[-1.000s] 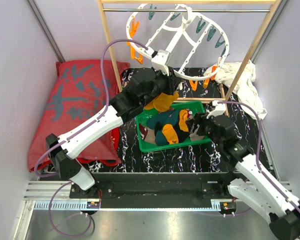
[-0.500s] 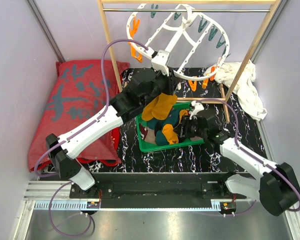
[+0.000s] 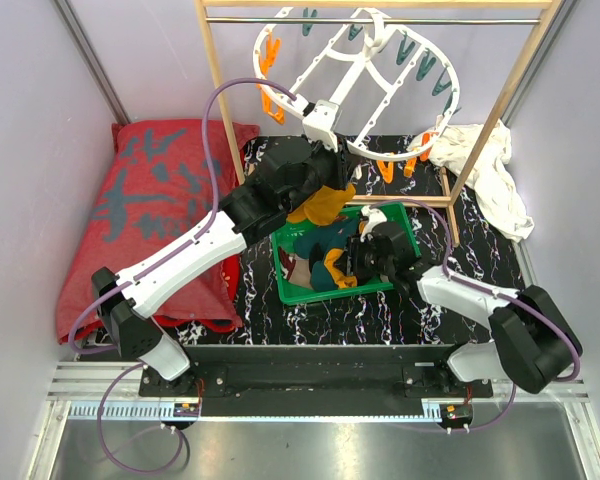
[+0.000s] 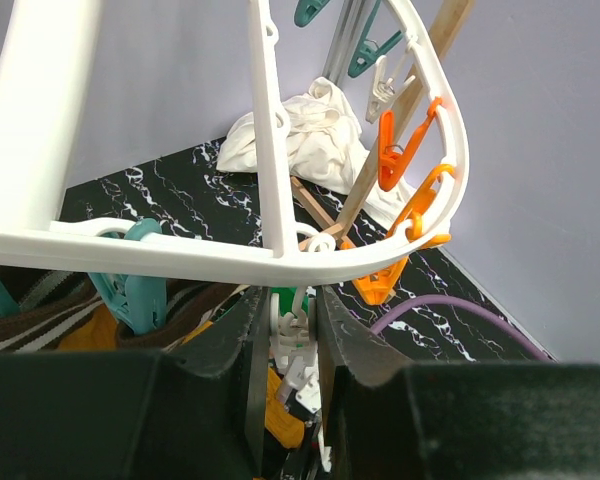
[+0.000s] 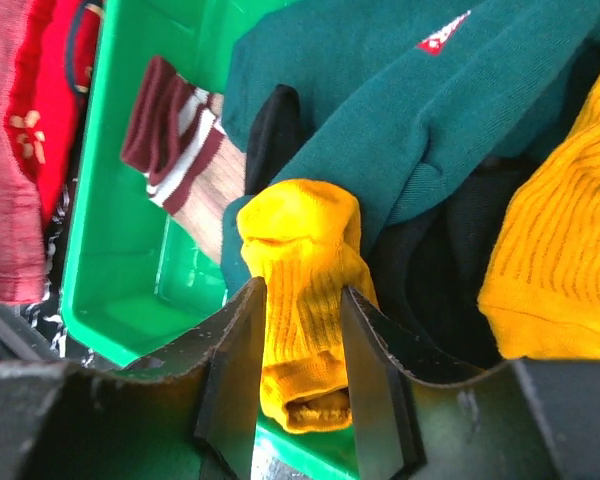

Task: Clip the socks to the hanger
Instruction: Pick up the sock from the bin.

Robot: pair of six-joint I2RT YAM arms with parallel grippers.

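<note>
**A lilac-walled booth around a marbled table**

Plain pale lilac walls (image 3: 30,120) close in the left, back and right sides, with a slanted grey metal strut (image 3: 90,60) in the far left corner. The black tabletop with white marble veining (image 3: 360,318) bears a light wooden rectangular rack frame (image 3: 218,100) with a thin metal rod (image 3: 240,19) across its top. A red cushion with a grey pattern (image 3: 150,200) lies along the left wall, and a crumpled white cloth (image 3: 490,170) is heaped at the right. A silver aluminium rail (image 3: 310,400) edges the near side. The light is even and soft.
</note>
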